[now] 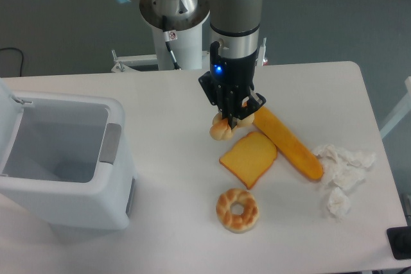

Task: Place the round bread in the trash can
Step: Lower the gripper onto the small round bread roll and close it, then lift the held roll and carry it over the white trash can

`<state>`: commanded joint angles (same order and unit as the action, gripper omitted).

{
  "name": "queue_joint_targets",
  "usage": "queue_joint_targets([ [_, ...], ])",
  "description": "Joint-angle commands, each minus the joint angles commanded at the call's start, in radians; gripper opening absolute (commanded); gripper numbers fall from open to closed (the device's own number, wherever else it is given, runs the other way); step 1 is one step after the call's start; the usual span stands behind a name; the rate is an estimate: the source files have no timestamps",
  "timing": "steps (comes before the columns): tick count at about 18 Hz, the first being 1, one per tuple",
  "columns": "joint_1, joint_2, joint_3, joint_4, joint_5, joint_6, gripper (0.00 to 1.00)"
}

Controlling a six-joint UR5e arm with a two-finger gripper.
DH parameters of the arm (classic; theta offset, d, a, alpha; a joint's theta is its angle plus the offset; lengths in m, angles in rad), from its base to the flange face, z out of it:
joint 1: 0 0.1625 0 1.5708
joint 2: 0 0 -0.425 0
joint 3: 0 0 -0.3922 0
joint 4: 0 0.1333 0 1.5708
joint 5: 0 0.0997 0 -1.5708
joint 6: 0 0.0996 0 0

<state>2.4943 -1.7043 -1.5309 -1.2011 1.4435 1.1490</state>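
Observation:
The round bread [221, 131] is a small golden-tan roll held above the white table, just left of the toast slice. My gripper [234, 118] has closed on it and lifted it. Its black fingers [224, 110] stand on either side of the roll and press against it, hiding much of its top. The roll is well above table height. The trash can [38, 187] is a boxy white bin with a grey inside and a grey side panel. It stands open at the left edge of the table, well to the left of the gripper.
A square toast slice [248, 158] lies just right of the roll. A long orange baguette [288, 143] lies beyond it. A ring-shaped bread [237, 209] lies near the front. Crumpled white paper [341, 170] lies at the right.

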Motion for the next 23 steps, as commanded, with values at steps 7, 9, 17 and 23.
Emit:
queue_joint_targets([
  [7,0.002,0.0,0.0,0.002,-0.008,-0.003,0.07],
  [9,0.002,-0.002,0.006,0.002,-0.031,-0.006,0.07],
  [17,0.002,0.0,0.029,0.0,-0.113,-0.138,0.07],
  [23,0.0,0.028,0.035,0.005,-0.271,-0.388,0.07],
])
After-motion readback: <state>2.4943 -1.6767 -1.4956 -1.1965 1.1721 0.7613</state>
